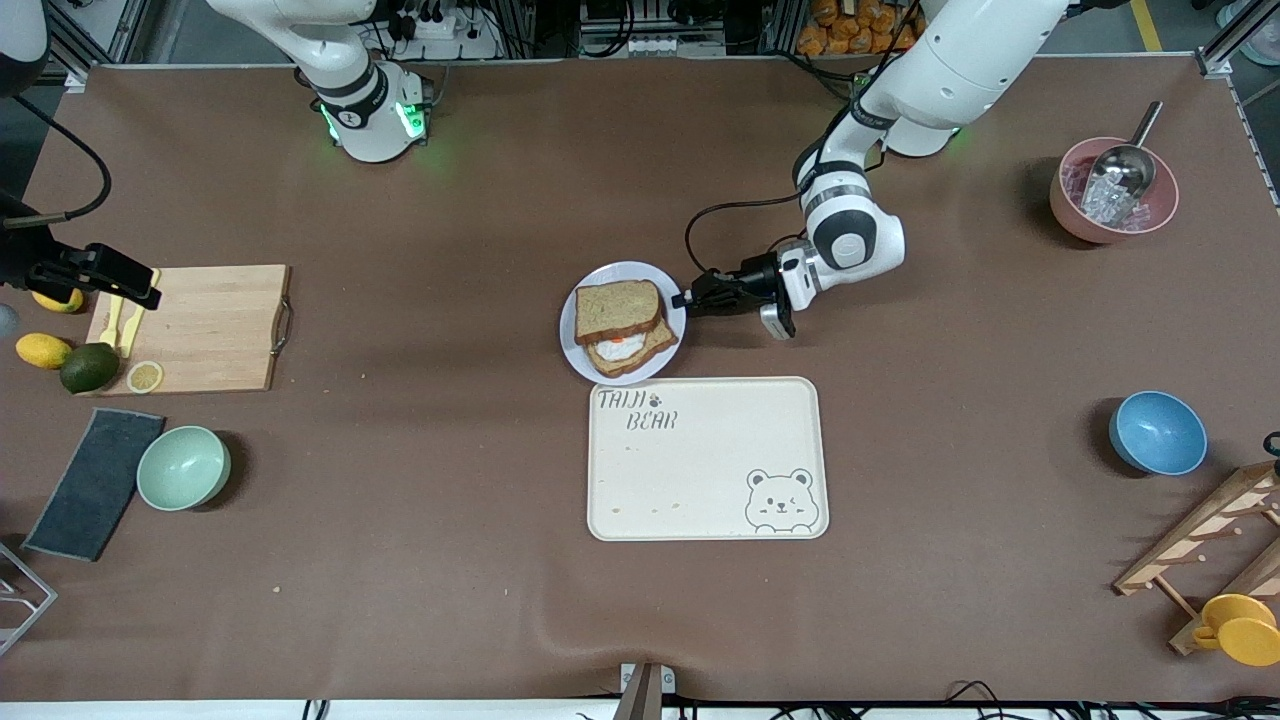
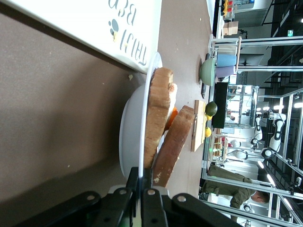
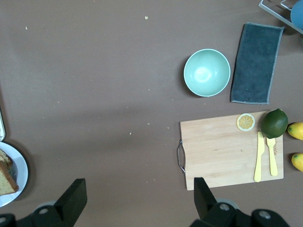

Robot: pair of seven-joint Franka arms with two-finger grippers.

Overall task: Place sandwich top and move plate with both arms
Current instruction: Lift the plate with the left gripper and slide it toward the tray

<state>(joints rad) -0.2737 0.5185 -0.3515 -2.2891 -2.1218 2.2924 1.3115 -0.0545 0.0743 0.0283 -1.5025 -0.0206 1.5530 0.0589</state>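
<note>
The plate (image 1: 577,352) is held up off the table at mid-table, near the tray's edge farther from the front camera. On it sits a bread slice with a fried egg (image 1: 622,349). The sandwich top (image 1: 618,308) rests tilted on the egg. My left gripper (image 1: 688,298) is shut on the plate's rim at the left arm's end. In the left wrist view its fingers (image 2: 141,177) pinch the rim (image 2: 130,137), with the top slice (image 2: 177,142) leaning there. My right gripper (image 1: 130,285) hangs open and empty over the cutting board's end; its fingers are wide apart in the right wrist view (image 3: 137,203).
The cream bear tray (image 1: 700,470) lies nearer the front camera than the plate. A cutting board (image 1: 210,325), green bowl (image 1: 183,467) and grey cloth (image 1: 95,483) lie at the right arm's end. A blue bowl (image 1: 1157,432), pink bowl (image 1: 1112,195) and wooden rack (image 1: 1215,545) are at the left arm's end.
</note>
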